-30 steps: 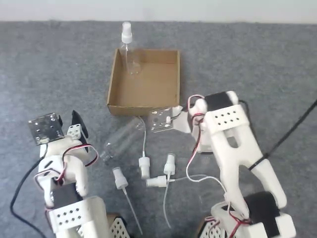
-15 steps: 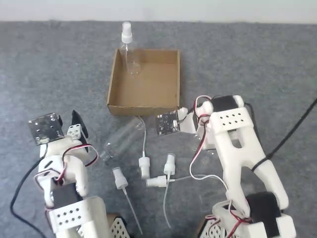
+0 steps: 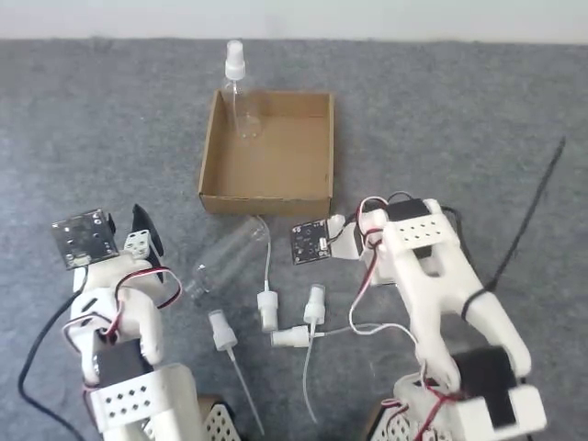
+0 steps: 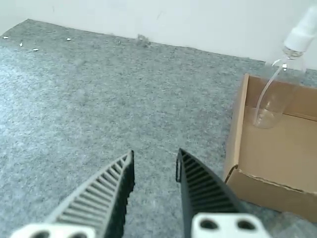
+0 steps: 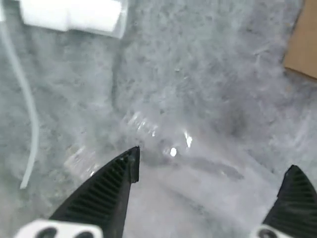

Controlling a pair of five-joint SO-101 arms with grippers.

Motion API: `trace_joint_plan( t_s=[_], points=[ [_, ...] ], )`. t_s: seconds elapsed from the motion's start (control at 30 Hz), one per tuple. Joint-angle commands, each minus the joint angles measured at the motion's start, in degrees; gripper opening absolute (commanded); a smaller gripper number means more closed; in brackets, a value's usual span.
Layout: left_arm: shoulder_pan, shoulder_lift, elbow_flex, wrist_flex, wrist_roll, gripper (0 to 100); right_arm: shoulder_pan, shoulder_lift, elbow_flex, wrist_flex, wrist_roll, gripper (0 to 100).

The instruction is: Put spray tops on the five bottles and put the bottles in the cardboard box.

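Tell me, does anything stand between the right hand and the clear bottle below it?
Nothing visible does. The right hand is open just above the clear bottle, which lies on the carpet; a spray top lies off to one side.

One spray-topped bottle (image 3: 241, 101) boxed, four spray tops (image 3: 267, 308) loose.
The bottle is stood upright in the cardboard box (image 3: 266, 202) at its 11 o'clock corner; an uncapped clear bottle (image 3: 223, 259) is laid just at the box's 6 o'clock, the tops scattered at 6 o'clock of it.
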Motion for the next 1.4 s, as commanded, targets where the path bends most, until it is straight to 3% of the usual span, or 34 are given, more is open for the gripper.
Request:
trace_joint_plan(
  t_s=[0.0,0.33,0.63,1.37],
  points=[
    [0.0,-1.0,-0.6,-2.2,0.4,14,0.8,4.3,-0.4,-6.2,0.3,37.3],
    [0.0,-1.0,-0.6,-2.2,0.4,14,0.5,6.4,-0.4,-11.1,-7.4,36.4],
    [0.0,-1.0,-0.6,-2.2,0.4,14,0.4,6.8,-0.4,-11.0,-7.5,12.4],
    [0.0,-1.0,-0.6,-2.2,0.4,14,-3.1,6.2,-2.4,-11.0,-23.4,11.8]
  ],
)
